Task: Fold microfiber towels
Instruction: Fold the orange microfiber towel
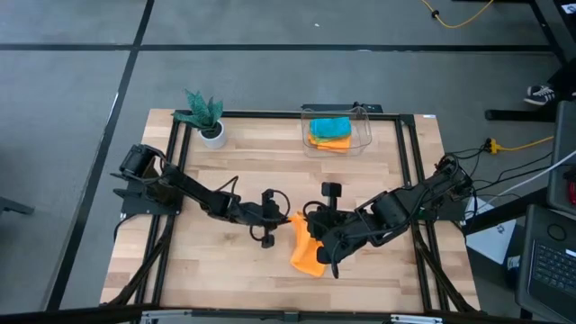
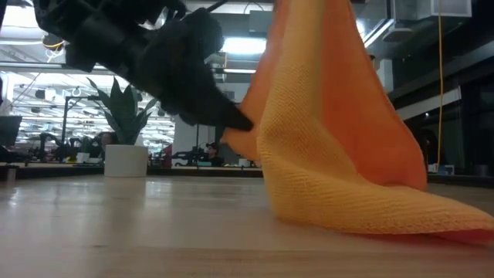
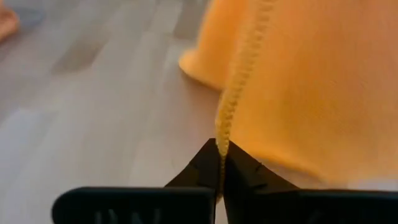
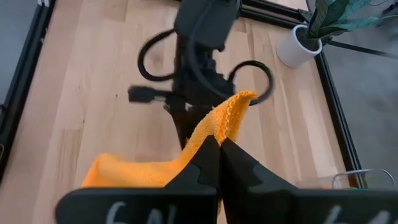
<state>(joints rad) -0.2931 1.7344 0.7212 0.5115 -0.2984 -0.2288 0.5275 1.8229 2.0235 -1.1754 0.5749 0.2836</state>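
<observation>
An orange microfiber towel [image 1: 306, 256] hangs between my two grippers near the middle of the table, and its lower end [image 2: 401, 216] lies on the wood. My left gripper [image 1: 286, 219] comes from the table's left and is shut on the towel's side edge. My right gripper [image 1: 315, 236] comes from the right, higher up, and is shut on the towel's top. Teal and orange towels [image 1: 329, 131] lie in the clear bin [image 1: 364, 135] at the far edge. My left gripper pinches the towel's stitched side edge [image 3: 225, 127] between its two fingertips. It comes slanting down from the table's left, and the edge runs up from the fingers [image 2: 235, 120]. My right gripper pinches the towel near an upper corner [image 4: 214, 127] between its two fingers, slanting down from the right. The corner's tip [image 4: 244, 98] sticks out past the fingers. The towel hangs below them with its lower end [image 4: 118, 171] on the table.
A small plant in a white pot [image 1: 209, 119] stands at the far left corner. Black rails [image 1: 175, 171] frame the table's sides. Bare wood [image 1: 225, 261] lies near the front left.
</observation>
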